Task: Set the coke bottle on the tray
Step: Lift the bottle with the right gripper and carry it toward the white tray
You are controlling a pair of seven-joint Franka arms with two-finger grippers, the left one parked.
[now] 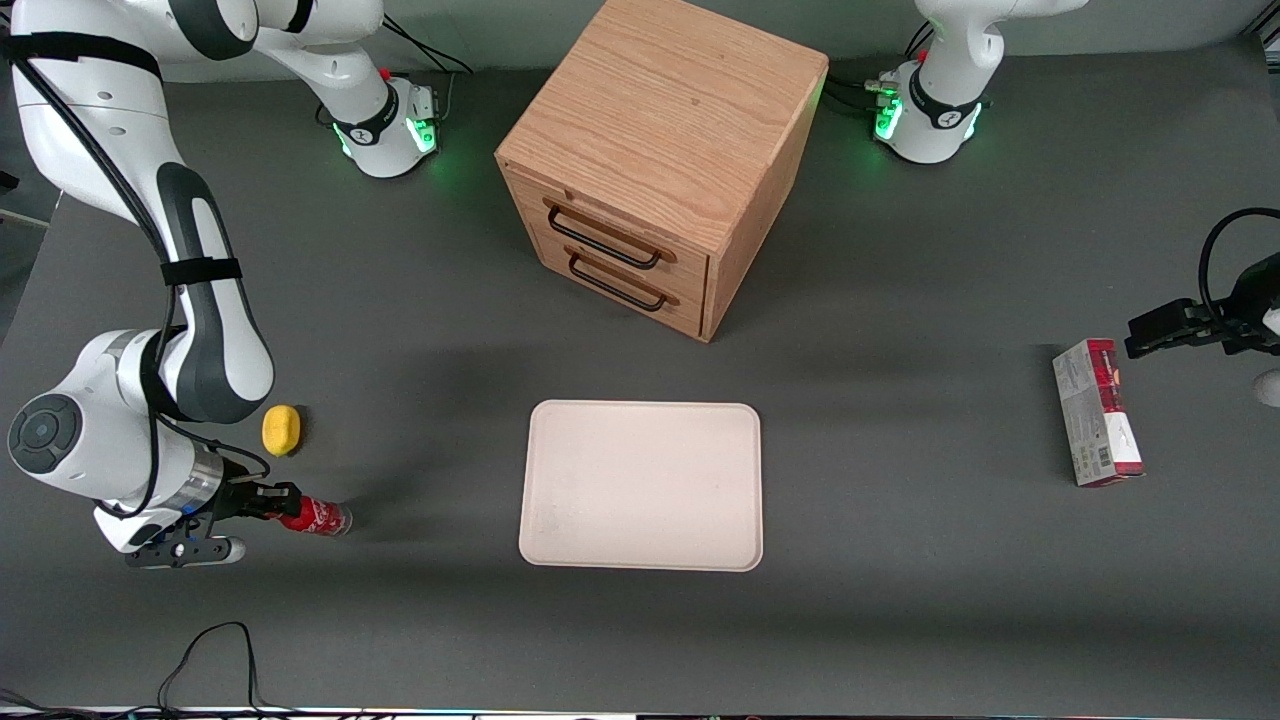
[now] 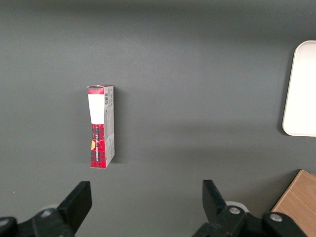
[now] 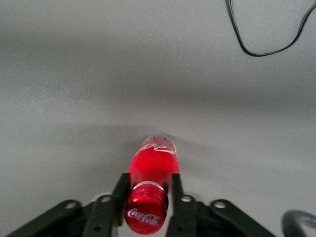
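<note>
my claw (image 1: 275,502) is down low at the working arm's end of the worktop (image 1: 900,600), and it's clamped on the coke bottle (image 1: 318,517), fingers (image 3: 174,190) pressed either side of the neck just under the red cap. the bottle looks tipped over, its clear base pointing toward the tray (image 1: 641,486); whether the base touches the worktop i can't tell. the tray lies flat and bare, well apart from me, nearer the camera than the wooden cabinet (image 1: 660,160). the yellow lump (image 1: 281,430) sits just beside my wrist, farther from the camera than the bottle.

how will it handle? small, rigid, probably light, so weight shouldn't trouble me. the worry is the surface: smooth and rounded, likely slippery, and a neck hold leaves the body free to swing. the flare below the cap should help stop it sliding out. i'd judge this grip fine for the carry, but setting it down calls for a gentle release, since a round bottle on a low-rimmed tray could roll.
</note>
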